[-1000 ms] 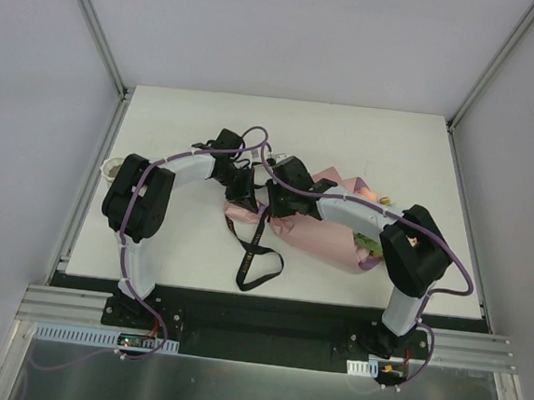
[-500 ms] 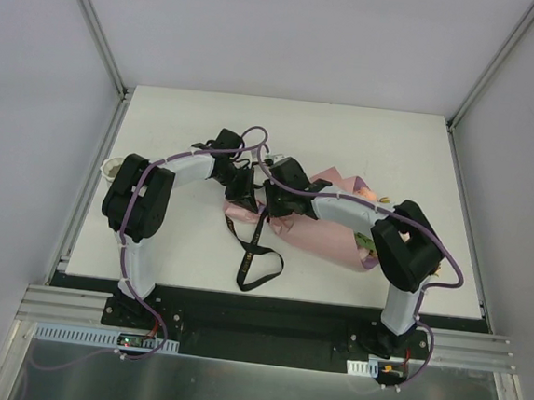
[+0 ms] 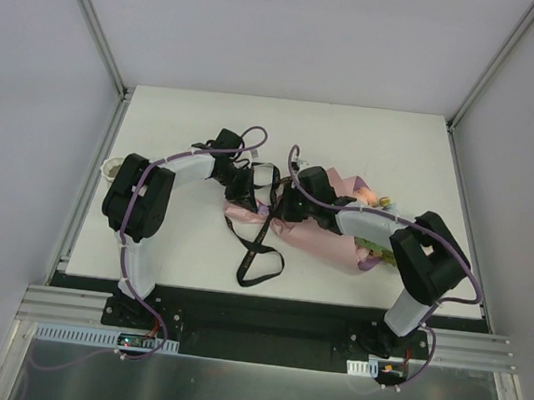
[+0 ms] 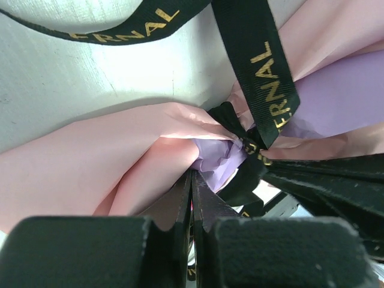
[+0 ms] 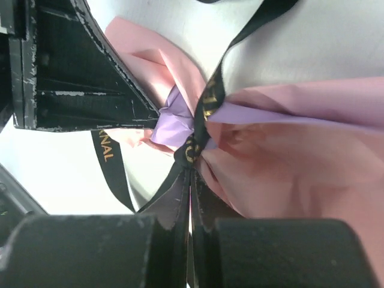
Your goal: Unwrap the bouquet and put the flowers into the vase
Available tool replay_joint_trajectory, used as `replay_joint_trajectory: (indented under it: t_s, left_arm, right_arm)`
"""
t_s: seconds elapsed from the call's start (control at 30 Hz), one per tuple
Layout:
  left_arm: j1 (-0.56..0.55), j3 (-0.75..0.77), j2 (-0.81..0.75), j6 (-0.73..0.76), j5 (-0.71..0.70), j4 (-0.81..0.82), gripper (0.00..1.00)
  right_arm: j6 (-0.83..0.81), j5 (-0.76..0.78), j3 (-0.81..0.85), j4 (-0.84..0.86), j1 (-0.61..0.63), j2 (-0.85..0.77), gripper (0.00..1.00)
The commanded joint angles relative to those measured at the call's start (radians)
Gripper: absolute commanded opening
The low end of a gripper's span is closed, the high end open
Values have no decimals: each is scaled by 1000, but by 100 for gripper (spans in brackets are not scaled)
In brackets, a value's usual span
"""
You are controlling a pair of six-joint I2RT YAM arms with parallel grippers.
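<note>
Your left gripper (image 4: 192, 177) pins the bouquet (image 4: 90, 174) at its neck, fingers closed on paper; your right gripper (image 5: 191, 174) pinches the ribbon (image 4: 264, 66) at its knot. This is likely to pull the tie loose.

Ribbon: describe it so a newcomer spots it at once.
On the white table, a pink paper bouquet lies mid-table. The ribbon is knotted at its narrow left end, a loop trailing toward the near edge. Unlike the purple cables nearby, it is flat, black, gold-lettered.
</note>
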Motion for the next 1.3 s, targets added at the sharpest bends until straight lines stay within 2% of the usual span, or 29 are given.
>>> replay_joint_trajectory:
  t_s: [0.0, 0.13, 0.33, 0.57, 0.67, 0.87, 0.97, 1.23, 1.27]
  left_arm:
    - [-4, 12, 30, 16, -31, -29, 0]
    - [-4, 12, 33, 17, -35, -29, 0]
    - [-4, 12, 42, 19, -43, -34, 0]
    - [-4, 12, 51, 19, -51, -37, 0]
    - [-4, 14, 54, 17, -52, -37, 0]
    - [-4, 12, 60, 19, -54, -36, 0]
    - [-4, 14, 62, 22, -55, -37, 0]
    - [-4, 14, 62, 23, -65, -37, 0]
    - [-4, 14, 62, 23, -63, -39, 0]
  right_arm:
    - [120, -207, -93, 308, -62, -87, 1]
    - [166, -293, -107, 409, -78, -72, 1]
    - [184, -346, -118, 455, -108, -101, 1]
    - [180, -363, -86, 444, -106, -231, 1]
    - [158, -350, -37, 371, -108, -305, 1]
    - [88, -263, 152, 216, -108, -426, 1]
    - [36, -193, 311, 101, -109, -437, 1]
    - [-12, -162, 745, -36, -154, -357, 1]
    - [-16, -162, 840, -45, -155, -331, 1]
